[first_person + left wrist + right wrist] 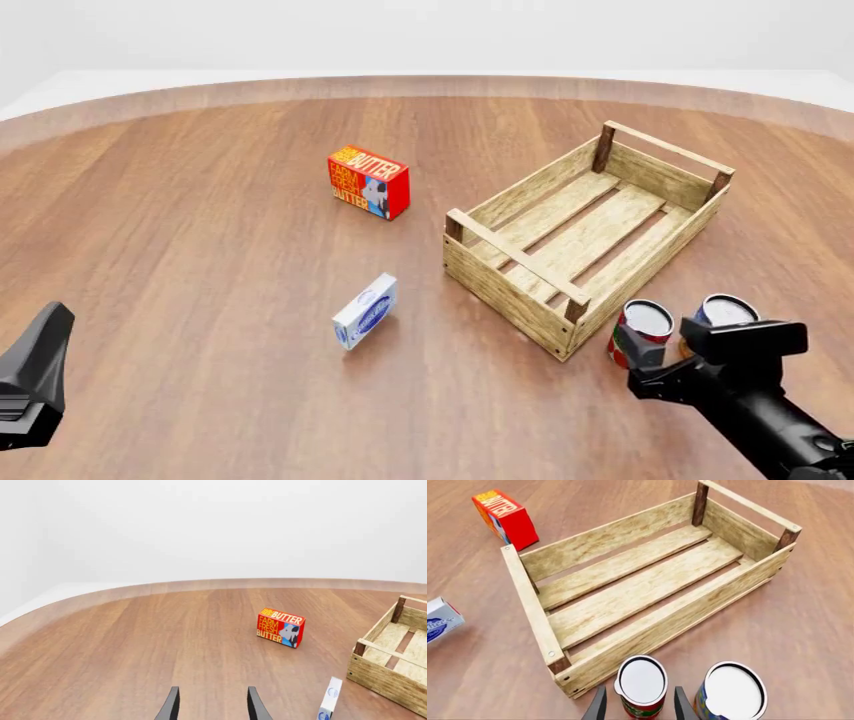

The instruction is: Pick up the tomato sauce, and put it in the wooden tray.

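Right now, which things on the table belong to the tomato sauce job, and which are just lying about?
Job:
tomato sauce, between the right gripper's open jaws
wooden tray, nothing in it

Lying about:
butter box
small blue-and-white box
second can beside the sauce

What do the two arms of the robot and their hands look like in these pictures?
Both are matte black with no visible cables or markings. The right arm is a slim, rounded link ending in a blocky, angular wrist housing. The left hand and right hand each show two thin, dark, tapering fingers. The left arm appears as a dark wedge-shaped piece.
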Motion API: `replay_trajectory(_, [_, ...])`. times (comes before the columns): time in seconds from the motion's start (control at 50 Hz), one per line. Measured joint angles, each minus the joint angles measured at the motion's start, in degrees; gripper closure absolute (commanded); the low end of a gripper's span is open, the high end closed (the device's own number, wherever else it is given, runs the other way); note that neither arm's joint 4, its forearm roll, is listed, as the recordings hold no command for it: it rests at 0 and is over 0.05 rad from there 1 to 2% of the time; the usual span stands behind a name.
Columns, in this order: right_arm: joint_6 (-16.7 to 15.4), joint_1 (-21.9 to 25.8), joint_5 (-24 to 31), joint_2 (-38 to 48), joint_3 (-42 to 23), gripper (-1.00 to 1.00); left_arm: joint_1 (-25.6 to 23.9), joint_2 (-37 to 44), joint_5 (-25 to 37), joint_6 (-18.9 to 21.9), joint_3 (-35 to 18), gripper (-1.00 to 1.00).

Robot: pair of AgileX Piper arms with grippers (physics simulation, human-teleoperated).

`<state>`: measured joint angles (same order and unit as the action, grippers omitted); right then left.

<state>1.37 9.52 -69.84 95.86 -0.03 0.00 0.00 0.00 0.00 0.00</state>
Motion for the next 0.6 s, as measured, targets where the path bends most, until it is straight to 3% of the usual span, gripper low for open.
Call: replay_trajectory(0.6, [0.2, 0.2, 0.0, 3.7, -2.2, -1.00, 0.0, 0.0, 0.0, 0.0, 0.0, -1.00])
